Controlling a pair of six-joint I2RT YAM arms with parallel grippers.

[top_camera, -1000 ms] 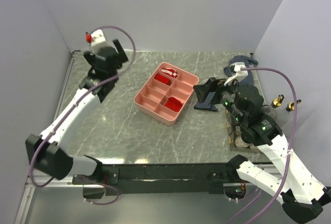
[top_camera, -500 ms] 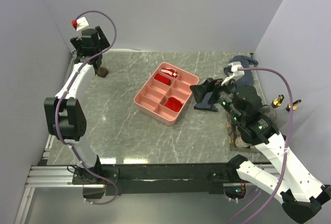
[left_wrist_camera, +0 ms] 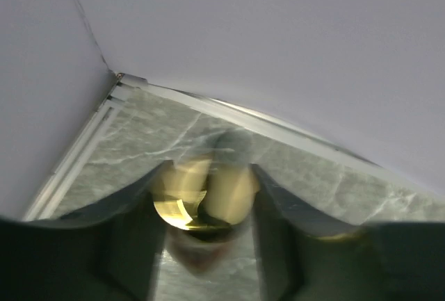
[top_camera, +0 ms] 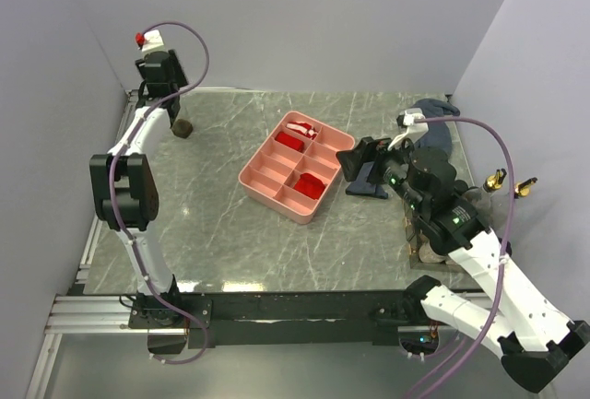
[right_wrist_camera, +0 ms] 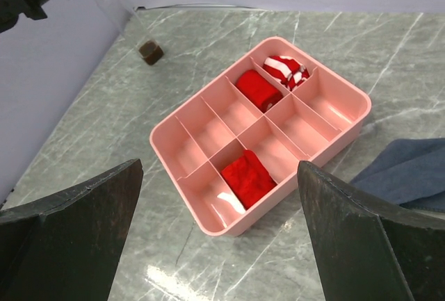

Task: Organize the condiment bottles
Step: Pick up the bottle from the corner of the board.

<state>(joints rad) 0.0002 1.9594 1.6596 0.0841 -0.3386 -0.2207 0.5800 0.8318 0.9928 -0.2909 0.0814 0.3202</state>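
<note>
The left arm reaches up into the far-left corner, and the left fingers (left_wrist_camera: pixel 132 221) are closing on a bottle (left_wrist_camera: pixel 201 200) between them. It is badly blurred in the left wrist view, showing pale yellow with a glint of gold, so its exact kind cannot be told. It stands on the surface (top_camera: pixel 212 224) close to the corner rail. Just below that arm the bottle's dark bottom shows on the surface, well apart from the rest.

At the middle lies the pink tray (top_camera: pixel 261 181), set at an angle and split into two rows of four compartments. A red-and-white striped piece (right_wrist_camera: pixel 286 69) sits in its far corner compartment, a red piece (right_wrist_camera: pixel 256 90) in the one beside it, and another red piece (right_wrist_camera: pixel 246 175) lies nearer the front.

The right fingers (right_wrist_camera: pixel 76 235) are spread wide apart with nothing between them, hovering just right of the tray and aimed at it. Behind them a blue-grey cloth (top_camera: pixel 433 132) lies bunched on the surface. Further right, two gold-spouted bottles (top_camera: pixel 496 179) stand near the right wall, and more bottles (top_camera: pixel 427 250) show partly from under the right arm
</note>
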